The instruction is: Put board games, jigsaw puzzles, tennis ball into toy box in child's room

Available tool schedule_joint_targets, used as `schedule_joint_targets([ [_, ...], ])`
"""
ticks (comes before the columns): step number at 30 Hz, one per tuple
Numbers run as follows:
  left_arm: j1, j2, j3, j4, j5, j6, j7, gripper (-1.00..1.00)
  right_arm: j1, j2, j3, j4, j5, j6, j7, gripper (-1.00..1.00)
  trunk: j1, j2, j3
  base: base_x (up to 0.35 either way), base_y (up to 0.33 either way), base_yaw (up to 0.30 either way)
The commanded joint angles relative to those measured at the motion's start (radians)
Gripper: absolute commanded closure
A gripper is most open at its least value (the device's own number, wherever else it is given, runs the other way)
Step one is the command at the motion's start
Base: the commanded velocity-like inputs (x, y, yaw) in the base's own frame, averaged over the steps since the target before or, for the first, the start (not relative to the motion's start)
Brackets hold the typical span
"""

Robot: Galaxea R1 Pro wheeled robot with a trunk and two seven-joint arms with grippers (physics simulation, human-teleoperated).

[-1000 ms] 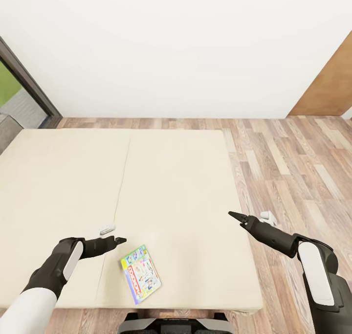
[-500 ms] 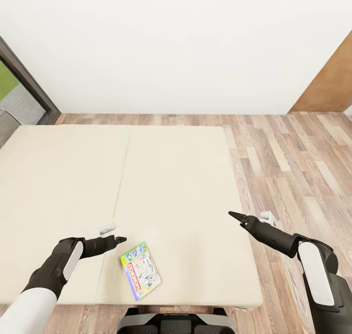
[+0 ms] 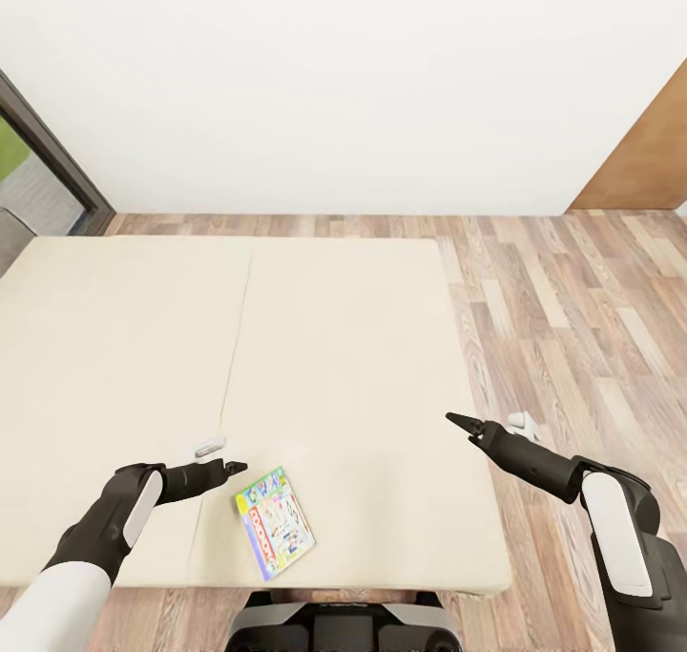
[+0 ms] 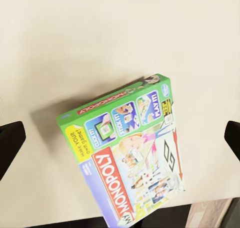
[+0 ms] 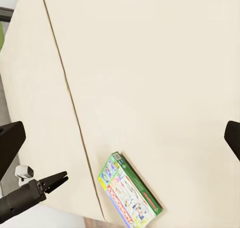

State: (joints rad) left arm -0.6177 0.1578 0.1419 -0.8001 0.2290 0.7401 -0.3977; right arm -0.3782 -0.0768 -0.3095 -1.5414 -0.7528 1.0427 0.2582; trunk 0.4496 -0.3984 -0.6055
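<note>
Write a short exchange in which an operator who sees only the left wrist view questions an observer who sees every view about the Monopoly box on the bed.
Operator: Where is the right arm?
Observer: The right gripper hangs open near the right edge of the bed, well apart from the Monopoly box.
Operator: Which side of the box is my left gripper on?
Observer: In the head view the left gripper sits just to the box's left, by the bed's seam.
Operator: Any other game up there?
Observer: I see just that one box on the bed.

I see plain white wall [image 3: 343, 79], wood-plank floor [image 3: 572, 308], cream bed [image 3: 239, 366], dark-framed window [image 3: 38, 170], brown panel [image 3: 644, 160].
</note>
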Motion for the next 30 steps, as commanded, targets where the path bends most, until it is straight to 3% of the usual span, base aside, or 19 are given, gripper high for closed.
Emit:
schedule_joint_targets([
  [1, 0.0, 0.0, 0.002, -0.001, 0.002, 0.007, -0.003, -1.0, -0.001, 0.0, -0.001, 0.0, 0.01, 0.005, 0.01, -1.0, 0.0, -0.002, -0.003, 0.0, 0.0, 0.0],
  [30, 0.0, -0.001, 0.002, -0.001, 0.003, 0.007, -0.003, -1.0, -0.001, 0.0, -0.002, 0.0, 0.009, 0.005, 0.01, -1.0, 0.0, -0.002, -0.051, 0.0, 0.0, 0.0],
])
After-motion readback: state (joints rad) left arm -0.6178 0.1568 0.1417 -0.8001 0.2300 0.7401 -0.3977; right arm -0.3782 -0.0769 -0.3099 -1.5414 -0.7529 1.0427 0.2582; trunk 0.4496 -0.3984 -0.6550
